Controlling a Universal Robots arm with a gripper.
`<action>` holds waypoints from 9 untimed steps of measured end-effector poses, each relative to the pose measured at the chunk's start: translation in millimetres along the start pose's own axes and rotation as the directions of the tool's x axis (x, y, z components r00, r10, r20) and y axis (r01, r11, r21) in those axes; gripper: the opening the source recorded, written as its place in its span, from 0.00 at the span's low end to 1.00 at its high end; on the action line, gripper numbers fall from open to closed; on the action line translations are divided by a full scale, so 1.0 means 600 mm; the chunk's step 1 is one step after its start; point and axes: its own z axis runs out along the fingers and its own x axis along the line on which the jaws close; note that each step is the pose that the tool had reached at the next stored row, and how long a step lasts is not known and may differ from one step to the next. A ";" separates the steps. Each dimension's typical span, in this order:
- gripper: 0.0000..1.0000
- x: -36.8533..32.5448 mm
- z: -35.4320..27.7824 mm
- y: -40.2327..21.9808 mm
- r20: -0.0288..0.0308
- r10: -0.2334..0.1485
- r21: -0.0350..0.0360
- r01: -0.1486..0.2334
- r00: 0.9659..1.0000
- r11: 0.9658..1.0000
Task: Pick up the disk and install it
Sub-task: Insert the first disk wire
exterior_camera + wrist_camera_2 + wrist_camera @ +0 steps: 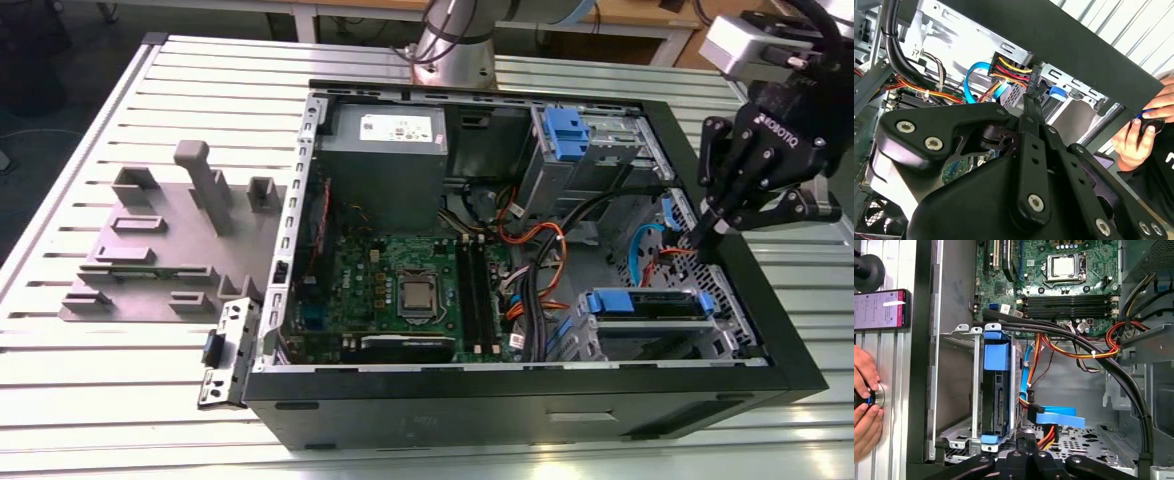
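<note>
Disk (995,390) seated in drive cage (961,385), jaws closed just beside it

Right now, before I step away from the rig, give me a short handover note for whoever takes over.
Gripper: shut, nothing seen between the fingers, poised above the case's side on the exterior view's right, near the red and yellow power cables.
Disk: in its blue bracket, standing on edge inside the metal drive cage.
Done: disk picked up and placed in the cage.
Left: whether it is fully seated cannot be told.
Note: a person's hands are on the table beside the case.
</note>
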 end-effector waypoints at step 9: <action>0.11 -0.005 0.003 -0.001 -0.047 -0.024 0.002 0.025 0.999 1.000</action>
